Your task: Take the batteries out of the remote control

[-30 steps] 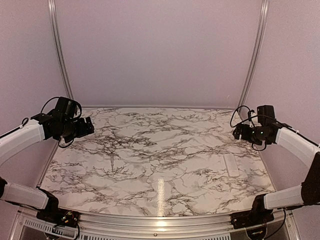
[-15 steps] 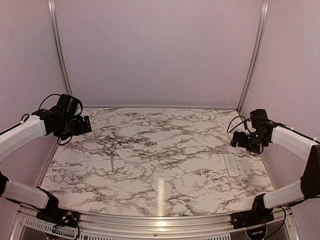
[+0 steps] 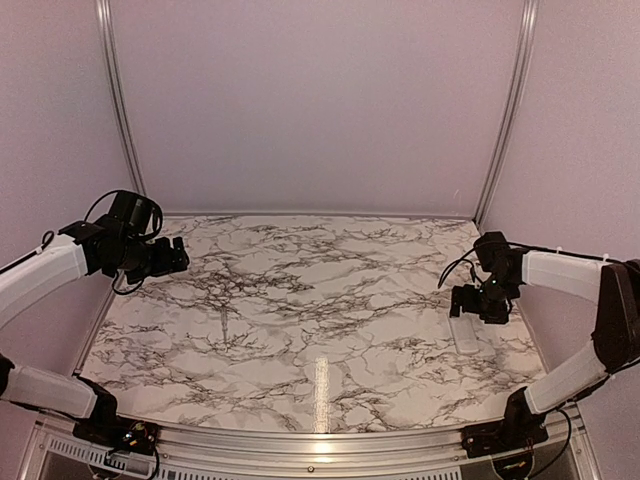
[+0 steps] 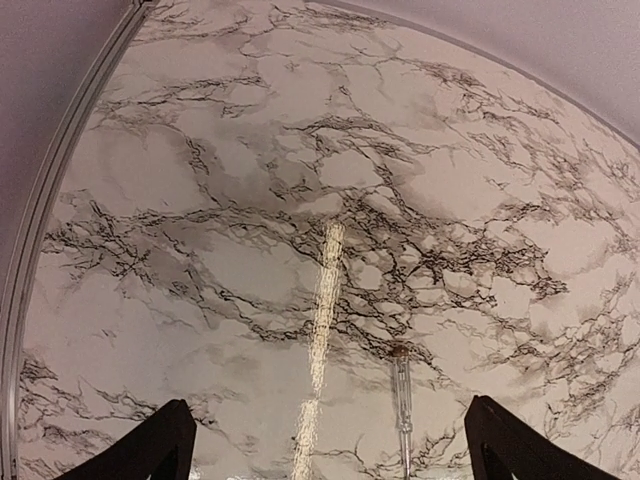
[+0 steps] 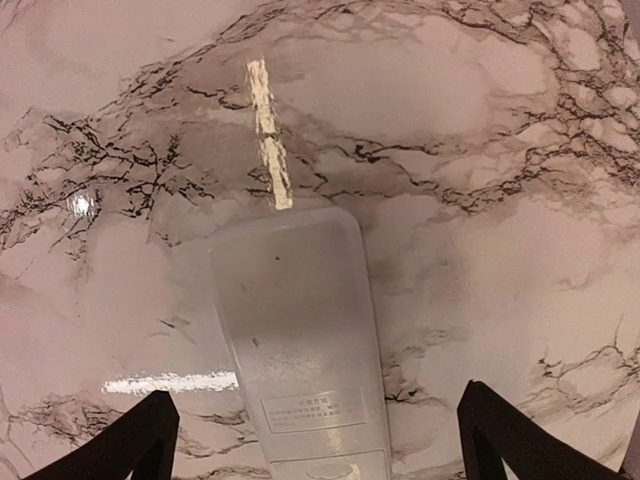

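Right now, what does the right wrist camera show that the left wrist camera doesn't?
Only the right wrist view: the remote control, flat on the marble table below the open right gripper, printed label facing up. Only the left wrist view: the open left gripper, the table's metal edge rail and a thin pale sliver too small to identify. Both: marble surface, a glare streak; no batteries visible.
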### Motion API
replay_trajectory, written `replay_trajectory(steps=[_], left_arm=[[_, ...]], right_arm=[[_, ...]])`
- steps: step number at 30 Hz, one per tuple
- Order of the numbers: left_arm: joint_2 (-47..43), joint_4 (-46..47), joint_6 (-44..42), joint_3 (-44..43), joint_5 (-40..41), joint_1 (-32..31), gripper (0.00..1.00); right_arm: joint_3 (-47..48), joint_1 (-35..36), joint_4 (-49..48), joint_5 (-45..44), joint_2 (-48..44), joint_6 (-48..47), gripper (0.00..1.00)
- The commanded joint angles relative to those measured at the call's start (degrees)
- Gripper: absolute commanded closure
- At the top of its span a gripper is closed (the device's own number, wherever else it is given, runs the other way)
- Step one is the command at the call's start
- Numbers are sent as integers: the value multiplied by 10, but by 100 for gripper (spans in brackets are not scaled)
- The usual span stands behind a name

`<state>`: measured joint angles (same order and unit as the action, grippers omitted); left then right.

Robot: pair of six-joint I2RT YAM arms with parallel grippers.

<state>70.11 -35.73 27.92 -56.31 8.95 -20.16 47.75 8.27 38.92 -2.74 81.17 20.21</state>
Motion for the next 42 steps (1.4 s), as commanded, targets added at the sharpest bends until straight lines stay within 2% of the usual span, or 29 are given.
replay_trajectory(steps=[1,6,10,23,36,42], left_arm=[[-24,9,-7,17,-21,-1,1],[-28,19,-10,22,-45,-1,1],[-21,25,-15,17,-59,-1,1],[-13,29,-27,18,-77,-1,1],[-17,29,-32,23,-80,-1,1],[-25,29,-31,30,-80,-1,1]], right_arm=[[-1,10,23,3,2,14,5],[2,17,40,8,6,35,7],[-7,20,52,5,18,55,12],[-25,21,60,14,37,88,13],[-28,31,45,21,58,83,36],[-24,31,42,21,64,79,36]])
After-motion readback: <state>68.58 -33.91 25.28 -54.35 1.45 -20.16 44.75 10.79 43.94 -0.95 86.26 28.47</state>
